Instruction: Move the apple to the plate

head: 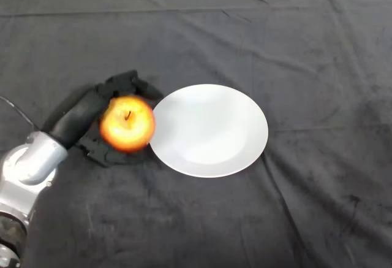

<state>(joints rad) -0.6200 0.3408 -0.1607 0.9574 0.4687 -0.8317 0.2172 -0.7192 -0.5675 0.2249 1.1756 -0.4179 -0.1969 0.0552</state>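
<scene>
A red and yellow apple (127, 123) sits in my black left hand (98, 142), stem up, just left of the white plate (211, 130). The fingers curl round the apple from behind and below. The apple's right edge overlaps the plate's left rim in the view. The plate is round and has nothing on it. My silver-grey arm (30, 164) comes in from the lower left.
A dark wrinkled cloth (294, 47) covers the whole table. A light strip of the far edge shows along the top of the view.
</scene>
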